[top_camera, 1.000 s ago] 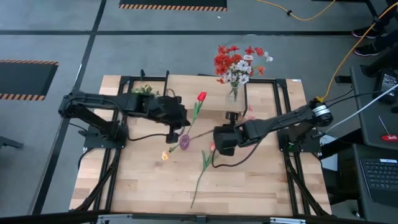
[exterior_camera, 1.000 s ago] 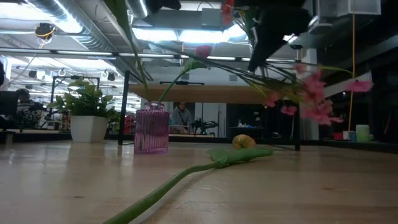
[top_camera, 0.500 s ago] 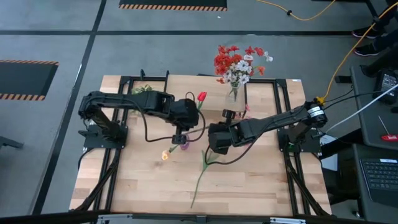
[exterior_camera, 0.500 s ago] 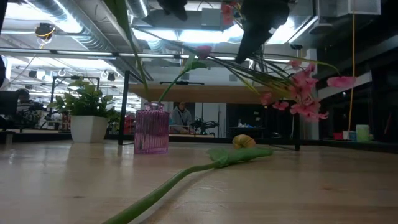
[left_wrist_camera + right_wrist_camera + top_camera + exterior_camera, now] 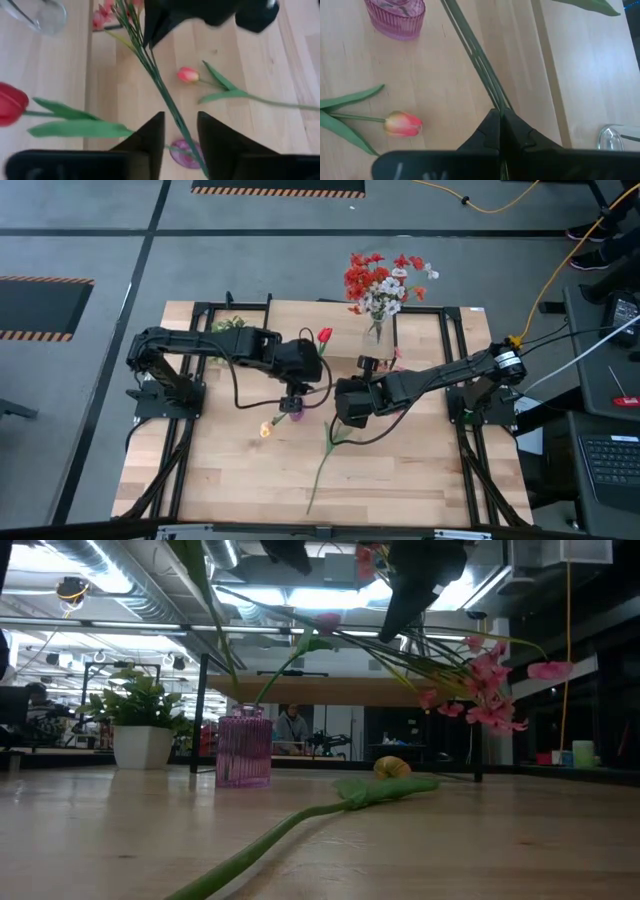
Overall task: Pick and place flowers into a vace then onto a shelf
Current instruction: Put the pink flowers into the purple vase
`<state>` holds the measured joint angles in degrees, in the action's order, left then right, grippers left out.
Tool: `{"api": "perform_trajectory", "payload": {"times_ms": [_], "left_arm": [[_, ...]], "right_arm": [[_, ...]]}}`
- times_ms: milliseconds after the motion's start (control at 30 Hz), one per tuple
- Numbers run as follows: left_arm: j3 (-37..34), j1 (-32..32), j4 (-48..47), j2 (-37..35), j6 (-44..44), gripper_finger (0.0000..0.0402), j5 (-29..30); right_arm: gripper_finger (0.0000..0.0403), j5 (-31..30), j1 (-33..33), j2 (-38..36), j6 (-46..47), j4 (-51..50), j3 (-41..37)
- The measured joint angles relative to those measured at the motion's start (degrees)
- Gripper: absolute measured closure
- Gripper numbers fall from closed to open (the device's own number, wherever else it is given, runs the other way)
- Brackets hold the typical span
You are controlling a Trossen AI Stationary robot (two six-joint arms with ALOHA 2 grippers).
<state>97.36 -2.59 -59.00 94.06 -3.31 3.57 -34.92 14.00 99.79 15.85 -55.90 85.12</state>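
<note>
A pink ribbed vase [image 5: 297,412] [image 5: 243,746] stands mid-table with a red tulip [image 5: 325,336] [image 5: 10,102] leaning out of it. My right gripper [image 5: 345,402] [image 5: 501,114] is shut on a pink spray [image 5: 490,690], held aloft over the table. The spray's stems [image 5: 160,85] run toward the vase, passing between the open fingers of my left gripper [image 5: 293,395] [image 5: 180,130], which hangs above the vase. A pink tulip [image 5: 330,442] [image 5: 402,125] lies on the table, and a yellow bloom [image 5: 265,430] leans out of the pink vase. The shelf [image 5: 330,692] stands at the far side. My right gripper pinches the spray's bundled green stems [image 5: 496,100] between its two shut fingers, slanting down from the table's right. The spray is lifted clear and lies nearly level, blooms toward the far right. My left gripper: whether its fingers touch the stems passing between them, I cannot tell.
A clear glass vase [image 5: 377,330] of red and white flowers stands on the shelf. A leafy green plant in a white pot [image 5: 140,730] sits at the far left. The long stem [image 5: 290,830] of the lying tulip stretches toward the table's near edge.
My left gripper has gone toward the table's right edge and come over the pink vase, and is still moving. The pink spray in my right gripper has shifted a little toward the vase.
</note>
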Motion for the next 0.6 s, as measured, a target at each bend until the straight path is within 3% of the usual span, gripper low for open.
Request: {"api": "perform_trajectory", "payload": {"times_ms": [233,600], "left_arm": [[0.0,0.0,2.2,0.0,1.8,0.0224,0.3],[-1.4,0.0,2.4,2.5,1.9,0.0218,4.5]], "right_arm": [[0.0403,0.0,0.0,0.0,0.0,0.0,0.0],[0.0403,-0.7,0.0,0.0,-1.5,1.4,0.0]]}}
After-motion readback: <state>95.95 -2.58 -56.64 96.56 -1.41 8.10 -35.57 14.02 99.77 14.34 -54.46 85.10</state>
